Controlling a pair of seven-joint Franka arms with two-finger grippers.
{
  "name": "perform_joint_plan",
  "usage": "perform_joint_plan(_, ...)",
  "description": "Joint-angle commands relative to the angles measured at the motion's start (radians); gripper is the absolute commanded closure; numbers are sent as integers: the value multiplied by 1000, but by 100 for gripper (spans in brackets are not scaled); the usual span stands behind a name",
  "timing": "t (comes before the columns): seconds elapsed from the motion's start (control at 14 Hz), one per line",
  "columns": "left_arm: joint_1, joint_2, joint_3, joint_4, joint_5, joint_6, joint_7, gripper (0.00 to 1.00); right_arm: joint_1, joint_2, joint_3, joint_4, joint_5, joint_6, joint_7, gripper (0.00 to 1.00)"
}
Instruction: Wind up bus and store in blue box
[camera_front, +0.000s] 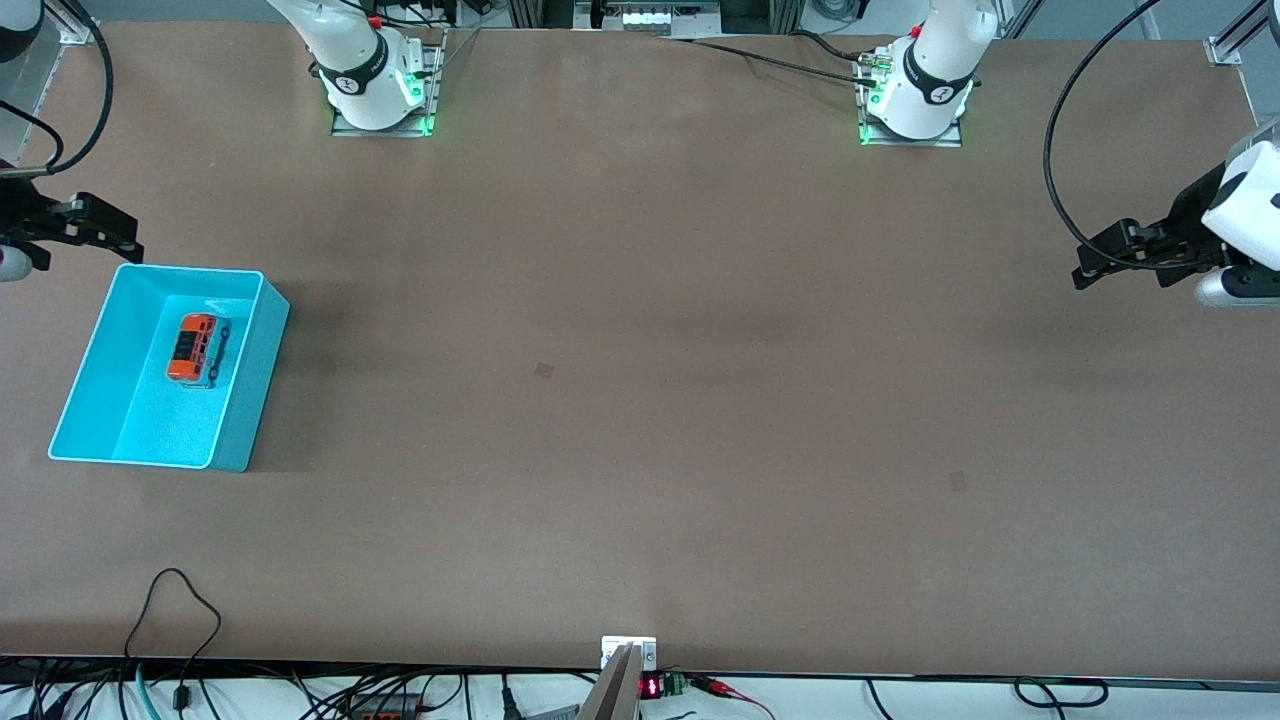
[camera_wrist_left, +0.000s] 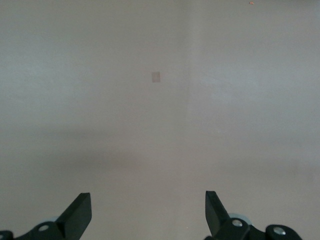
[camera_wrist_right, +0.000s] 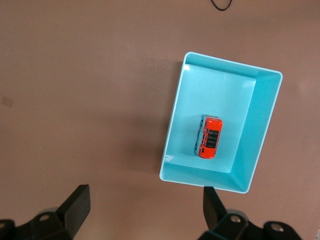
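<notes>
The small orange bus (camera_front: 197, 349) lies on the floor of the blue box (camera_front: 250, 390), at the right arm's end of the table. My right gripper (camera_front: 128, 238) hangs over bare table just beside the box's rim, on the side toward the robots' bases, and it is open and empty. The right wrist view looks down on the bus (camera_wrist_right: 210, 137) inside the box (camera_wrist_right: 260, 130), with the right gripper (camera_wrist_right: 146, 205) spread over brown tabletop. My left gripper (camera_front: 1085, 270) waits open over the left arm's end of the table. The left wrist view has only bare table between the left gripper (camera_wrist_left: 148, 210) jaws.
Both arm bases (camera_front: 378, 90) (camera_front: 915, 100) stand along the table's edge farthest from the front camera. Two small darker patches (camera_front: 544, 370) (camera_front: 957, 481) mark the tabletop. A black cable (camera_front: 180, 610) loops onto the table edge nearest the front camera.
</notes>
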Motion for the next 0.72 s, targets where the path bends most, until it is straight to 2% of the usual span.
perform_joint_plan(0.0, 2, 2, 1, 19, 3, -5, 1, 0, 114, 23, -109, 34, 18, -24, 1, 0)
perform_joint_plan(0.14, 2, -3, 1, 18, 4, -13, 5, 0, 119, 23, -122, 34, 50, -24, 11, 0)
perform_joint_plan(0.64, 2, -4, -6, 16, 18, -17, 8, 0, 116, 23, -108, 34, 54, -25, 18, 0)
